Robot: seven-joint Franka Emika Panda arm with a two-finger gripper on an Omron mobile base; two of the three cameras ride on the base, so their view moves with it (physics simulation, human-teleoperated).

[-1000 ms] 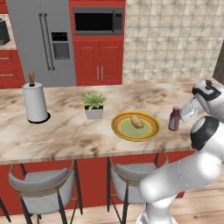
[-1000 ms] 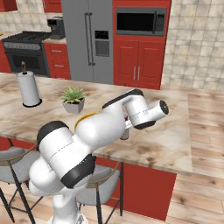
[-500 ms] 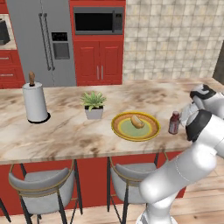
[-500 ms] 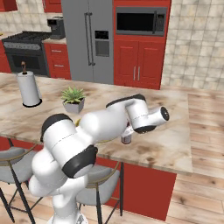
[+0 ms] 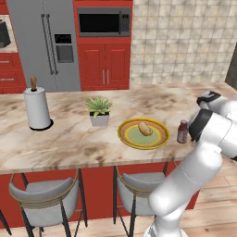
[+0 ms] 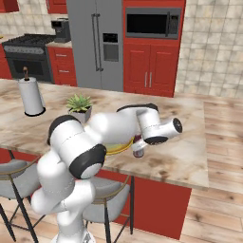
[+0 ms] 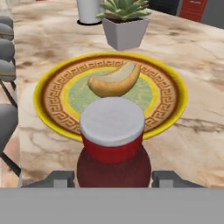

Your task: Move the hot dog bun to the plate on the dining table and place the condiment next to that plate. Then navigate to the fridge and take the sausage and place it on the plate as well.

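Since a second ago our arm has sunk and swung in toward the counter's edge, and our claw (image 7: 112,178) now straddles the red condiment bottle (image 7: 112,139) low in the hand view; whether it grips or has let go we cannot tell. We judge the condiment step nearly done: the bottle stands on the counter (image 5: 69,139) just beside the plate (image 5: 129,139), at centre-right of the left base view, with the hot dog bun (image 5: 145,127) on it. Next we must release, back off without tipping the bottle, then drive to the fridge (image 5: 34,41), upper left.

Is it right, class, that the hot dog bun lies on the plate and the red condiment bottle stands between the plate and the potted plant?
Not quite. The hot dog bun lies on the plate, but the left base view shows the condiment bottle on the plate's far side from the potted plant.
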